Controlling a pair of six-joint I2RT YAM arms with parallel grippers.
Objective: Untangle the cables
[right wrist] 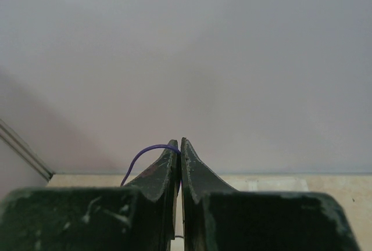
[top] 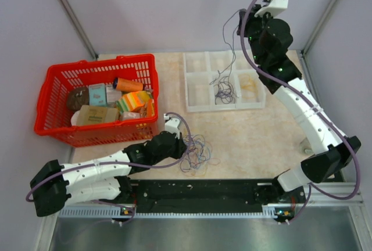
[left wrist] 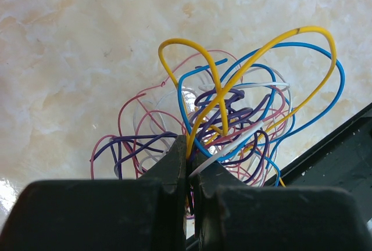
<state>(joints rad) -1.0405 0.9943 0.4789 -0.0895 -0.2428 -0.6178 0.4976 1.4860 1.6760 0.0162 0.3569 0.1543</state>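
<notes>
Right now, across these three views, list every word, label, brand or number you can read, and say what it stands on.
None can be read.
Brown cardboard box and teal carton in the red plastic basket: print too small and blurred.
Wrist views: no lettering.

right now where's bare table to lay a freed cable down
Biggest bare patch: table between the white tray, the cable tangle and the right arm. Narrow strip between the red basket and the tray. Crowded: by the left gripper, shut on the tangle, and the tray's middle compartment, where a purple cable hangs from the right gripper.
</notes>
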